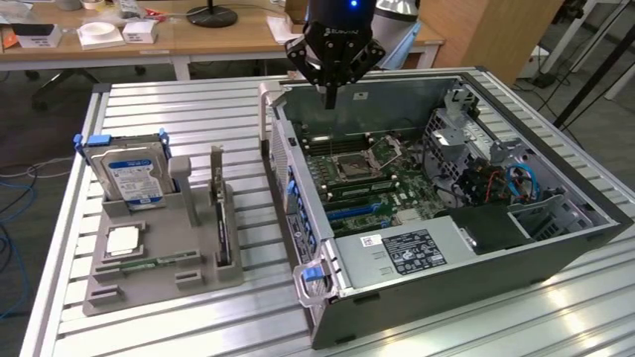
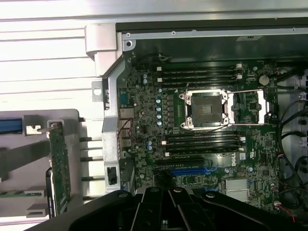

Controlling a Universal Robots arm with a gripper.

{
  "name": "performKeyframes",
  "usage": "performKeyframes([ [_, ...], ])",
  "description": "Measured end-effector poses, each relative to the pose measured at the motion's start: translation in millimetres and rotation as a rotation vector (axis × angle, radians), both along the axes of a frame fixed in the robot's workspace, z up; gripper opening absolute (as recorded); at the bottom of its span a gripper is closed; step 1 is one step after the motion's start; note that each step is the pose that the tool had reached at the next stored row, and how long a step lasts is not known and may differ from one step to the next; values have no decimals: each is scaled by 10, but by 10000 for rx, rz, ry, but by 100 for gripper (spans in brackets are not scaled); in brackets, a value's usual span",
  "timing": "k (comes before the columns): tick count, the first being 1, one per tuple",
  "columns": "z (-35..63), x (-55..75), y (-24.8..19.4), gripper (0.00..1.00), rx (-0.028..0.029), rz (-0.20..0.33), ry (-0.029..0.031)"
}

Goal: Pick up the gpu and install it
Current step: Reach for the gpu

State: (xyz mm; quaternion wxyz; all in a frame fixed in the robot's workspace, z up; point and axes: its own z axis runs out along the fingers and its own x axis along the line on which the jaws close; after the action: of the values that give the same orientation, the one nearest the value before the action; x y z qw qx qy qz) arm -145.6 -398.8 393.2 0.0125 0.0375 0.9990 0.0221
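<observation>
The gpu [image 1: 218,202] stands on edge in a slot of the grey holder [image 1: 159,286] on the exterior view's left, its silver bracket end pointing up. In the wrist view the gpu [image 2: 60,166] shows as a thin green board beside the case. My gripper [image 1: 329,100] hangs above the far end of the open computer case [image 1: 555,245], well away from the gpu, with its fingers together and nothing between them. Its black body [image 2: 163,211] hovers over the motherboard [image 2: 202,120], near the blue card slot [image 2: 190,170].
The holder also carries an upright hard drive [image 1: 134,175], a processor chip [image 1: 121,239] and a flat memory stick [image 1: 149,262]. Cables and a drive cage [image 1: 496,175] crowd the case on the exterior view's right. Desks with clutter stand behind the slatted metal table [image 1: 178,111].
</observation>
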Motion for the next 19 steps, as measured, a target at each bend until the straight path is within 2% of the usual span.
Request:
performKeyframes([
  [19,0,-150,0,11,-1,0,1],
])
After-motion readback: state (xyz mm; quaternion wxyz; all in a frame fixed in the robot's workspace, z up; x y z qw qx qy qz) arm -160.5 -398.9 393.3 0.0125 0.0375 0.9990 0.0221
